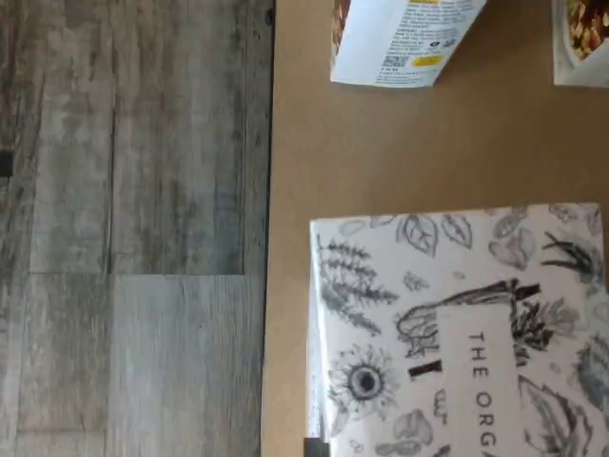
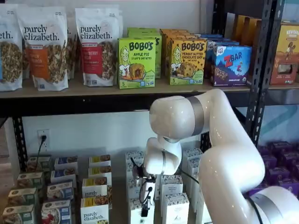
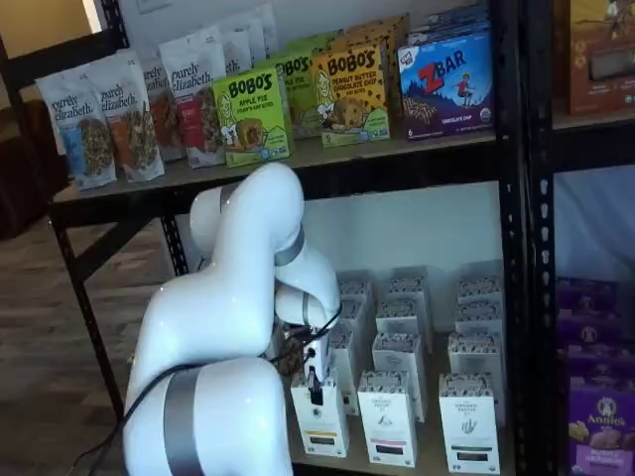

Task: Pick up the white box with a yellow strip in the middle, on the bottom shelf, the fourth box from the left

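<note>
The white box [image 3: 319,424] stands at the front of the bottom shelf [image 3: 437,464], leftmost of the front row of tall white cartons. It also shows low in a shelf view [image 2: 134,212]. My gripper [image 3: 316,389] hangs straight down over the carton's top, and its black fingers are closed on the upper edge. My gripper [image 2: 145,205] shows the same grip from the front, with a cable beside it. In the wrist view the box's leaf-patterned top [image 1: 457,333] fills much of the picture, resting on the tan shelf board [image 1: 381,162].
More white cartons [image 3: 387,421] stand beside and behind the held one. Shorter "purely elizabeth" boxes [image 2: 93,205] fill the shelf's left part, purple boxes [image 3: 595,416] the bay to the right. A black rack upright [image 3: 516,248] and the upper board [image 2: 93,91] are close. Grey plank floor [image 1: 133,228] lies past the shelf edge.
</note>
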